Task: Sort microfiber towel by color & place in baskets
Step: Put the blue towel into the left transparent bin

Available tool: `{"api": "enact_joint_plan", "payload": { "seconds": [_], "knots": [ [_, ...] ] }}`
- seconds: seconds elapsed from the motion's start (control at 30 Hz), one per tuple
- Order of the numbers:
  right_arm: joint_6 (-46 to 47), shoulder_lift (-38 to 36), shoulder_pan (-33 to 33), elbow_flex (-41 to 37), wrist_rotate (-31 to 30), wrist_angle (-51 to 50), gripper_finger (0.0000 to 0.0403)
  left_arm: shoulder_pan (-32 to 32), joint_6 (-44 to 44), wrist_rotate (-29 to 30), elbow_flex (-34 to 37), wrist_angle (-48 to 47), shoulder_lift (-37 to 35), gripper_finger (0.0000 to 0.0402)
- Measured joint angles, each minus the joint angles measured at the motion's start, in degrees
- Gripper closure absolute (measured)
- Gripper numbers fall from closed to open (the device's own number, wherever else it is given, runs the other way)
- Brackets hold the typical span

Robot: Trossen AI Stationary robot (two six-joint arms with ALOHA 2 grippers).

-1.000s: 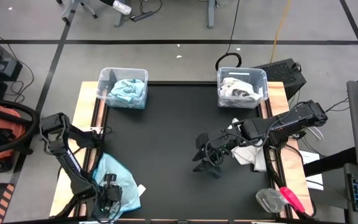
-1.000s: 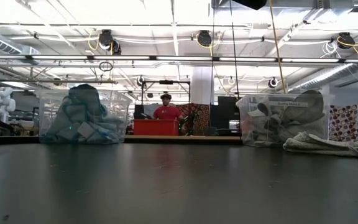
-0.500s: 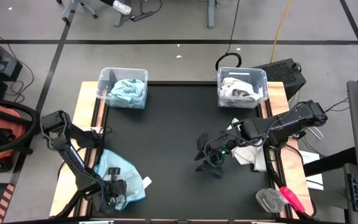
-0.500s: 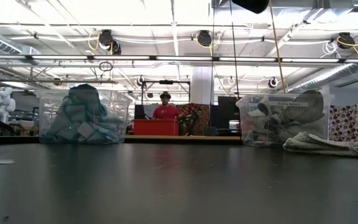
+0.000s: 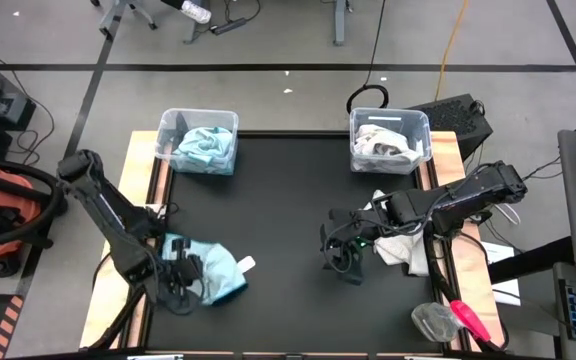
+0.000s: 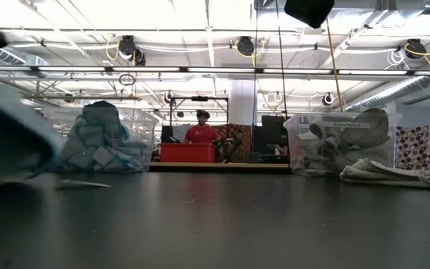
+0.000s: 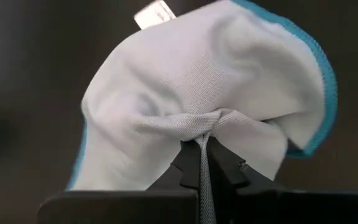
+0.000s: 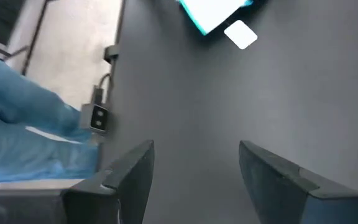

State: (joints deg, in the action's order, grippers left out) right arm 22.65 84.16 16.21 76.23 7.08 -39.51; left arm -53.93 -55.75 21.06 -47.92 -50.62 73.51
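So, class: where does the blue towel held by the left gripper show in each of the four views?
High view: blue towel, lower left of the black mat, at the left gripper.
Low view: blurred blue shape at the left edge.
Left wrist view: fills the centre, pinched between the fingers.
Right wrist view: only a corner, top edge.
Shared landmark: its white tag.

The blue towel (image 7: 197, 93) is soft, finely woven cloth with stitched edging; the counter (image 5: 288, 190) is matt black; the baskets (image 5: 198, 140) are clear glossy plastic.
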Motion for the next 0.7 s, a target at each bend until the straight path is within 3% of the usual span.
{"api": "enact_joint_plan", "payload": {
  "seconds": [0.3, 0.7],
  "knots": [
    [-2.3, 0.0, -0.1, 0.0, -1.6, -0.5, 0.0177, 8.0, 10.7, 4.4, -3.4, -2.8, -7.8, 0.0394],
    [-3.0, 0.0, -1.2, 0.0, -2.9, -0.7, 0.0177, 17.6, 27.8, 6.7, -11.3, -3.1, -9.2, 0.0394]
  ]
}}
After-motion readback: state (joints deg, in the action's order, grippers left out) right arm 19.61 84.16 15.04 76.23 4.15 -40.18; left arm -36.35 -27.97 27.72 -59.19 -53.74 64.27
